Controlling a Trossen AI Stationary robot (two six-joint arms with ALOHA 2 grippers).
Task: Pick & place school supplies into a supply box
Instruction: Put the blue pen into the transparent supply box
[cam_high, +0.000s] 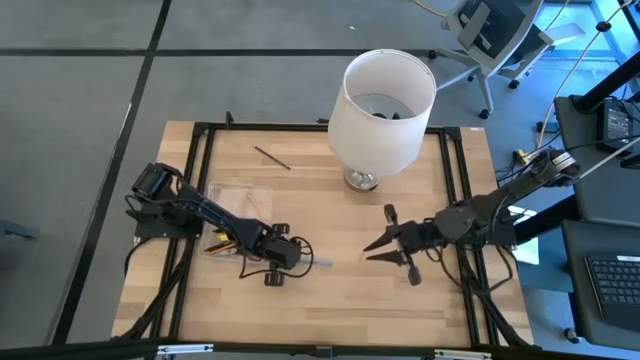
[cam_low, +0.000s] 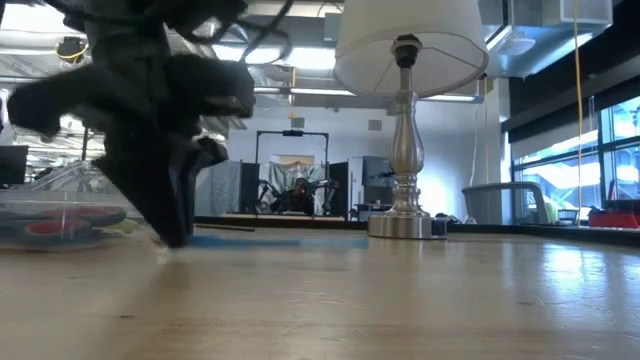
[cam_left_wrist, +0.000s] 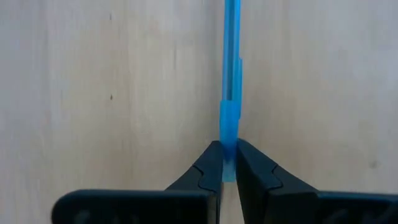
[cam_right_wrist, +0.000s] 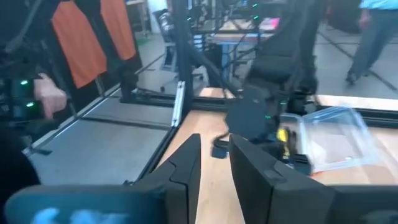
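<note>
Pinching a blue pen (cam_left_wrist: 231, 87) at its near end, the left claw (cam_left_wrist: 227, 163) sits low on the surface (cam_high: 330, 300), fingers nearly closed with just the pen's width between them. Pen lies flat on the wood, running straight away from the claw. The clear supply box (cam_high: 238, 215) is just beside the left arm, toward its base, with what looks like pencils and red-handled scissors inside, though that's hard to make out from above. One dark pencil (cam_high: 271, 157) lies apart near the far edge, by the lamp (cam_high: 380, 110). Right claw (cam_high: 384, 243) hovers mid-surface, fingers slightly apart, holding nothing. Risks: the grip is right at the pen's tip, so on lift the long free end will likely droop or pivot, and it could slip out. A swinging pen could catch the box wall instead of dropping in. Box is light plastic; a nudge from the arm could shove it.
</note>
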